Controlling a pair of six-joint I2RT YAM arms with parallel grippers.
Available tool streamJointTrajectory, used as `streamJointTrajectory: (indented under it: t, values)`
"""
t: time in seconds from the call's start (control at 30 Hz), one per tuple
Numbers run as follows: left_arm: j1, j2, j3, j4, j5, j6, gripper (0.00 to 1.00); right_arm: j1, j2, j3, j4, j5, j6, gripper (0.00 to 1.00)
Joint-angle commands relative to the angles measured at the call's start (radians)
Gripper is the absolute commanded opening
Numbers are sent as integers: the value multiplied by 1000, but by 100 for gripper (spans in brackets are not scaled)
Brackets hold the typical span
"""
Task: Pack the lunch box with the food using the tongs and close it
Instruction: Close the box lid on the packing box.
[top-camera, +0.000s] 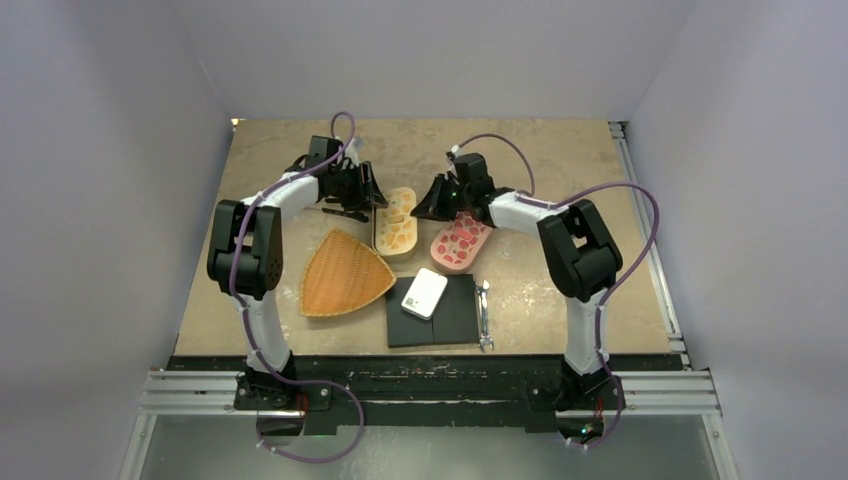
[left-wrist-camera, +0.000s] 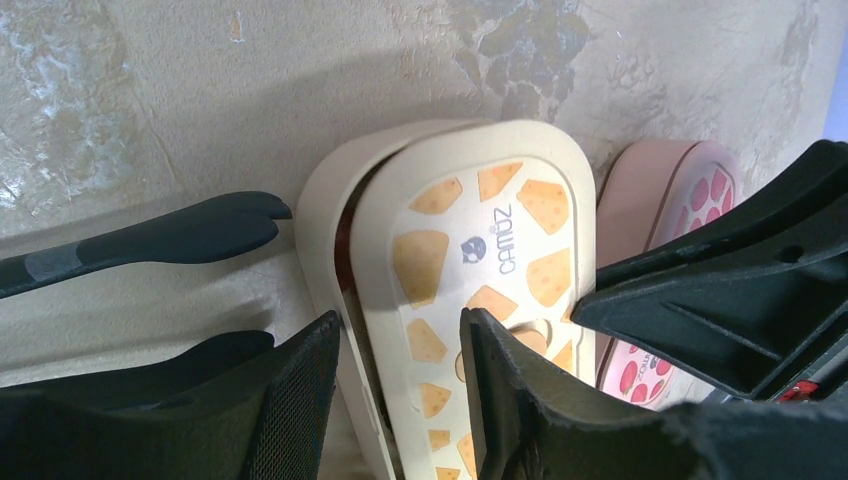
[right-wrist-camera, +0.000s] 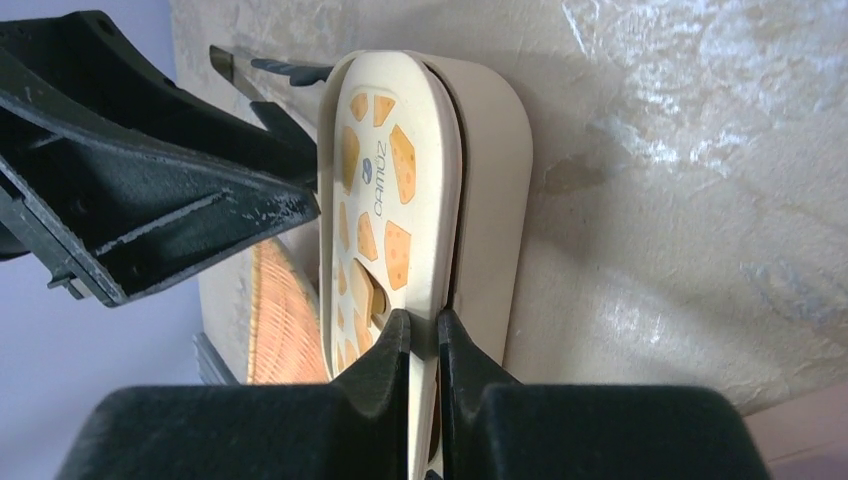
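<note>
Nearest: black mat (top-camera: 455, 315) with a small white box (top-camera: 424, 293) on it. A silver wrench (top-camera: 483, 315) lies just right of the mat, a woven tray (top-camera: 340, 273) to its left.

Behind: cream lunch box (top-camera: 400, 222), pink lunch box (top-camera: 460, 243) just right of it. The cheese-print lid (right-wrist-camera: 385, 200) sits skewed on the cream base.

Right gripper (right-wrist-camera: 423, 325): jaws clenched on the lid's rim.

Left gripper (left-wrist-camera: 400, 330): jaws apart, astride the box's left side. Can't tell if they press.

Tongs (left-wrist-camera: 190, 232) are just left of the box, outside those jaws.
</note>
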Motion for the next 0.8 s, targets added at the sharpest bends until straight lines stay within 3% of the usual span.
streamJointTrajectory:
  t: [0.0, 0.4, 0.77]
  values:
    - [11, -21, -1, 1, 34, 20, 47, -11, -49, -63, 129, -114, 58, 0]
    - [27, -74, -27, 16, 92, 13, 48, -35, -73, -144, 313, -200, 166, 0]
    - [30, -81, -33, 27, 105, 1, 48, -34, -63, -135, 312, -114, 153, 0]
